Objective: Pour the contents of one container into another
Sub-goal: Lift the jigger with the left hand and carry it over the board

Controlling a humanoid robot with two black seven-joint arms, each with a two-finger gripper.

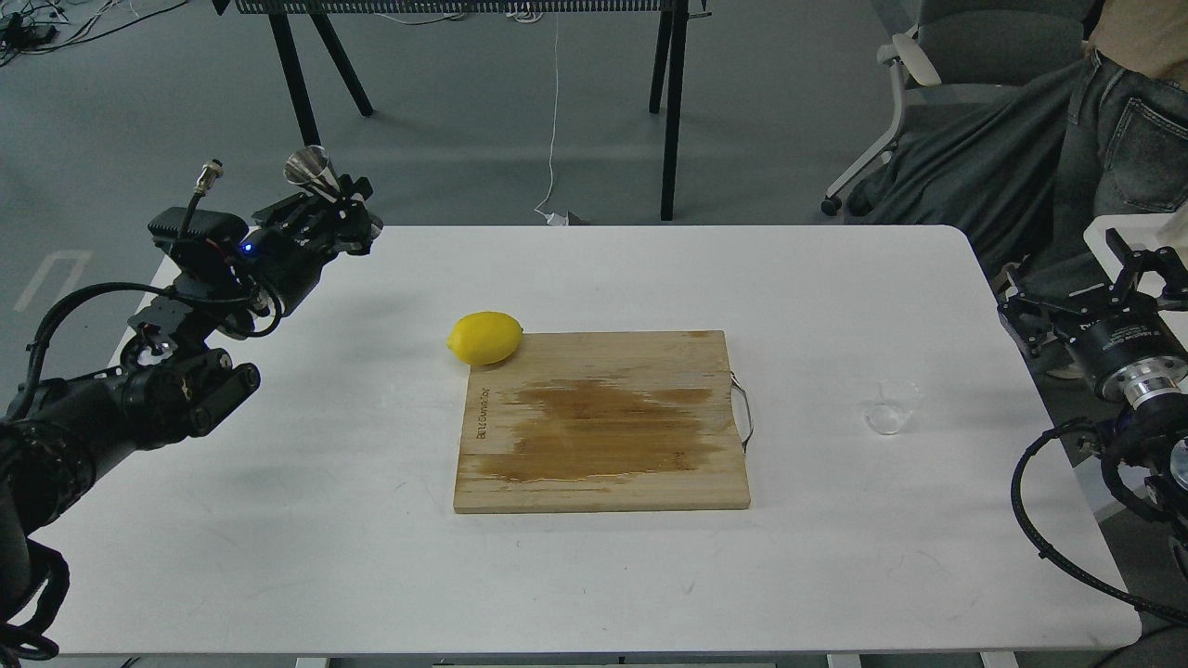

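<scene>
Steel jigger [311, 172] sits upper left of frame, clamped in the left gripper [343, 206] above the table's [278, 520] far-left corner, mouth tipped up and left. Clear cup [893, 406] stands on the table at mid right, nearly lost against white, right of the board [601, 422] and lemon [484, 337]. Right gripper [1128, 269] hangs at the right edge w/ fingers spread, holding nothing. Risks — cup is hard to see and light, so a misjudged grasp could knock it over; jigger's mouth is narrow, so pouring slightly off-centre would spill.
</scene>
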